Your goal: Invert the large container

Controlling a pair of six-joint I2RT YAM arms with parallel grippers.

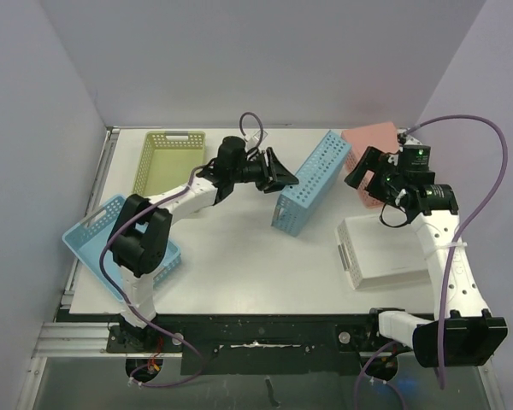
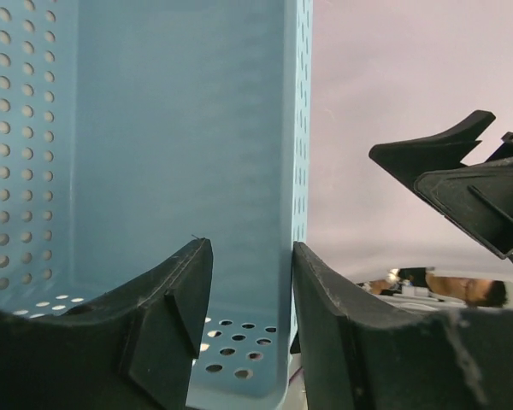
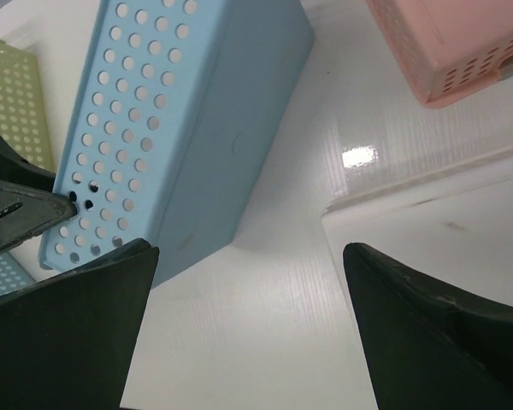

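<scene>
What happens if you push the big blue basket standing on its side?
It would probably tip, since the blue basket stands on a narrow side. Likely light: thin walls full of holes. It looks stiff, with straight edges.

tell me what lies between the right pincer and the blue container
Only bare white table. The top view shows a narrow empty strip between the right pincer and the blue container, and the right wrist view agrees.
</scene>
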